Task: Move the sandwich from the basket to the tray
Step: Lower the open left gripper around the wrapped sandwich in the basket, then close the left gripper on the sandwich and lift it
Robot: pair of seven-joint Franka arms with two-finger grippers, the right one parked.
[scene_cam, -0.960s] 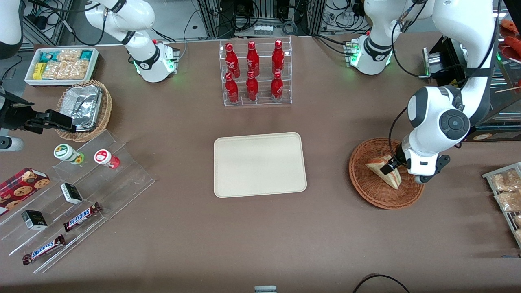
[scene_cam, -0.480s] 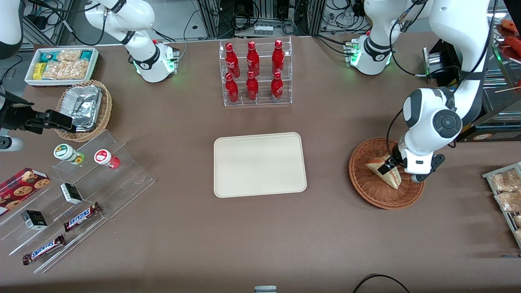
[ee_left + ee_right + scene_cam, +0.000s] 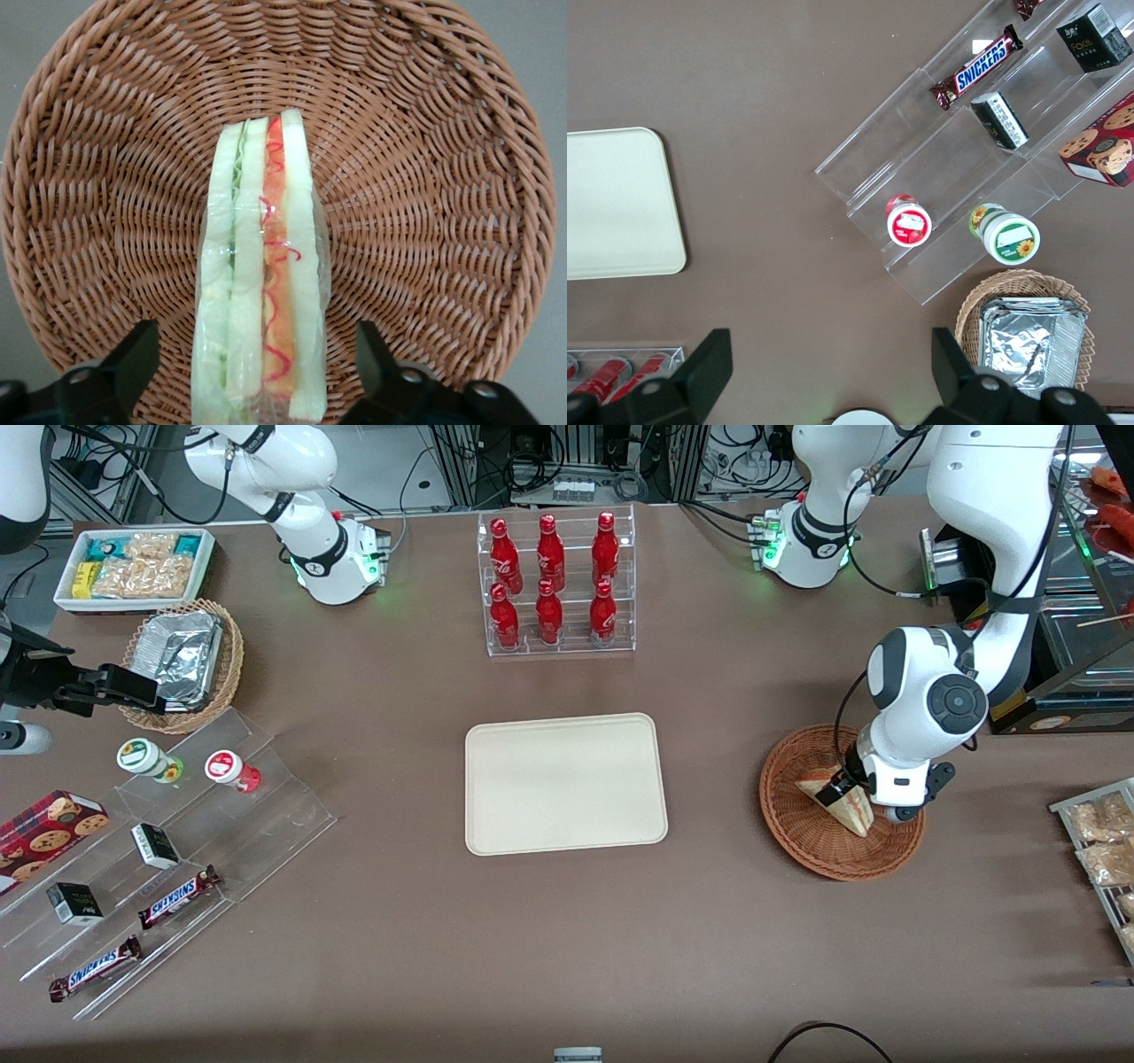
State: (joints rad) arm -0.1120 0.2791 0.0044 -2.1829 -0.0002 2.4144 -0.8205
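sandwich (image 3: 262,283): wrapped wedge, stood on edge in the wicker basket (image 3: 443,177), directly between the fingers of the tool (image 3: 257,372). tool: spread wide, fingers clear of both bread faces, holding nothing. likely light, soft, slippery film; grip flat bread faces gently.

I see the sandwich (image 3: 261,283) standing on edge in the basket (image 3: 802,833), a wrapped wedge of pale bread showing green and red-orange filling. The basket, a shallow reddish-brown wicker bowl, sits at the right of the front frame. My gripper (image 3: 837,790) is down over the sandwich, a finger (image 3: 133,359) spread on each side, not touching. The cream tray (image 3: 565,783) lies bare at frame centre.
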